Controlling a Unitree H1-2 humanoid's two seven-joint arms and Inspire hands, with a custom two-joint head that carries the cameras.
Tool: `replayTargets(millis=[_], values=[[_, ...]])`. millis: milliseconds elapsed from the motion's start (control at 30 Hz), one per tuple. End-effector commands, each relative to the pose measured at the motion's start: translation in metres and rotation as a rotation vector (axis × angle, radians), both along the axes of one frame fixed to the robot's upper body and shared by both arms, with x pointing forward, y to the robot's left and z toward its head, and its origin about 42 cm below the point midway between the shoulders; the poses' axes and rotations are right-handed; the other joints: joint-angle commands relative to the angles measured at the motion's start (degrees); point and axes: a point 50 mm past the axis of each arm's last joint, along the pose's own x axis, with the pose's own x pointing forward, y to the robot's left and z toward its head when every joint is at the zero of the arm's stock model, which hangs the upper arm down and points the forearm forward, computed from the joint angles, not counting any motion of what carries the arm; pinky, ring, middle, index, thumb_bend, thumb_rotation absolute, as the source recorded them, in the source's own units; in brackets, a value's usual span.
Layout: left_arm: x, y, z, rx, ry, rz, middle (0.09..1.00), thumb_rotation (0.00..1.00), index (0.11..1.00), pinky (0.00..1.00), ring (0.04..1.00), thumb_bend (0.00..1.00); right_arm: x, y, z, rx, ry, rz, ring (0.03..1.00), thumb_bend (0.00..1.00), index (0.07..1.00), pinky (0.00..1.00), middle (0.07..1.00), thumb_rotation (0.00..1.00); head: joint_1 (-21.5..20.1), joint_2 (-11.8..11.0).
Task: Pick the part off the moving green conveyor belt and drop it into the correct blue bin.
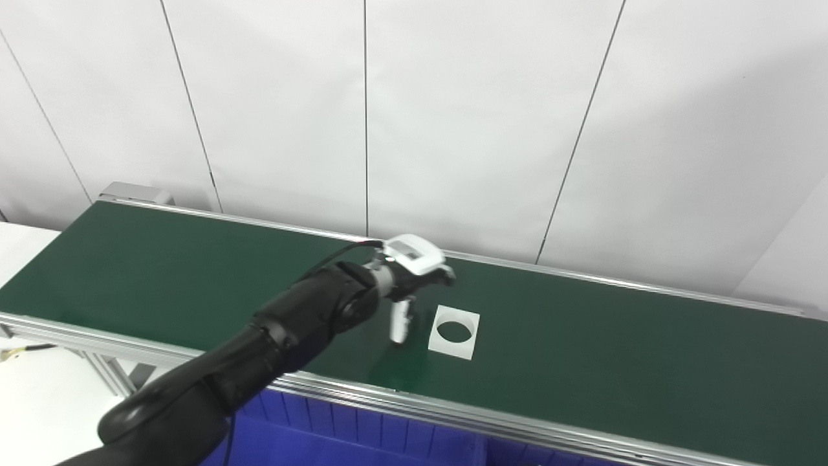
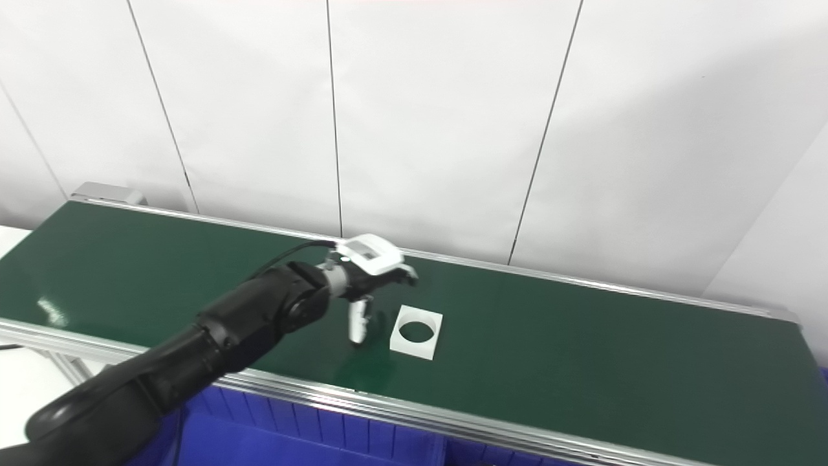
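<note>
A flat white square part with a round hole lies on the green conveyor belt, near the middle. My left hand reaches out over the belt just left of the part, open, with one white finger pointing down at the belt beside it and not touching the part. The black left arm comes in from the bottom left. The right hand is out of sight.
A blue bin sits below the belt's near aluminium rail. A second blue edge shows at the far right. White wall panels stand behind the belt, and a white table surface lies to the left.
</note>
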Motion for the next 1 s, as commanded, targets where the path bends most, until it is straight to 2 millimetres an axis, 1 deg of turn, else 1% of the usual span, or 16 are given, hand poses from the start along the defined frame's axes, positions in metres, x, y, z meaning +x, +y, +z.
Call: replayTargets(millis=[0,67,167,233,333,400,500,600,733,800,967], values=[[0.004,-0.015,0.033,-0.007,-0.058,-0.029,0.805,0.12,0.83,0.58,0.707,1.0,0.007,0.007,0.01,0.034,-0.069,0.006,0.884,0.85,0.87,0.87,0.872,0.99,-0.8,0.2],[0.001,-0.023,0.038,0.003,-0.056,-0.048,0.816,0.12,0.835,0.57,0.717,1.0,0.008,0.01,0.01,0.037,-0.07,0.007,0.879,0.84,0.869,0.86,0.867,0.98,-1.6,0.2],[-0.002,-0.033,0.046,0.006,-0.06,-0.073,0.802,0.12,0.83,0.53,0.693,1.0,0.008,0.013,0.01,0.035,-0.072,0.007,0.874,0.84,0.864,0.85,0.861,0.97,-2.5,0.3],[-0.004,-0.039,0.051,0.006,-0.055,-0.083,0.798,0.11,0.829,0.53,0.693,1.0,0.008,0.014,0.011,0.03,-0.078,0.007,0.872,0.84,0.863,0.85,0.86,0.96,-3.0,0.4],[-0.005,-0.047,0.057,0.005,-0.047,-0.096,0.811,0.12,0.835,0.55,0.723,1.0,0.008,0.017,0.011,0.03,-0.082,0.008,0.87,0.84,0.862,0.85,0.859,0.96,-3.7,0.6],[-0.006,-0.053,0.058,0.007,-0.051,-0.104,0.804,0.13,0.836,0.53,0.702,1.0,0.007,0.019,0.012,0.033,-0.084,0.01,0.867,0.83,0.862,0.85,0.859,0.96,-4.5,0.8],[-0.007,-0.059,0.055,0.009,-0.053,-0.112,0.795,0.14,0.831,0.52,0.685,1.0,0.007,0.021,0.012,0.041,-0.083,0.012,0.863,0.84,0.86,0.85,0.858,0.95,-5.5,0.9],[-0.004,-0.063,0.044,0.013,-0.045,-0.103,0.795,0.14,0.831,0.52,0.686,1.0,0.005,0.025,0.012,0.035,-0.09,0.009,0.865,0.87,0.858,0.85,0.861,0.95,-6.9,1.0],[0.002,-0.063,0.031,0.016,-0.055,-0.095,0.78,0.13,0.826,0.53,0.68,1.0,0.004,0.031,0.013,0.03,-0.1,0.005,0.857,0.88,0.851,0.83,0.854,0.95,-8.0,1.1],[0.005,-0.062,0.024,0.012,-0.068,-0.091,0.775,0.11,0.82,0.57,0.679,1.0,0.003,0.033,0.014,0.035,-0.102,0.004,0.852,0.88,0.847,0.82,0.852,0.94,-8.5,1.1],[0.011,-0.061,0.009,-0.026,-0.087,-0.068,0.769,0.11,0.811,0.54,0.657,1.0,0.0,0.038,0.015,0.042,-0.105,0.009,0.851,0.89,0.841,0.82,0.852,0.93,-9.8,1.3]])
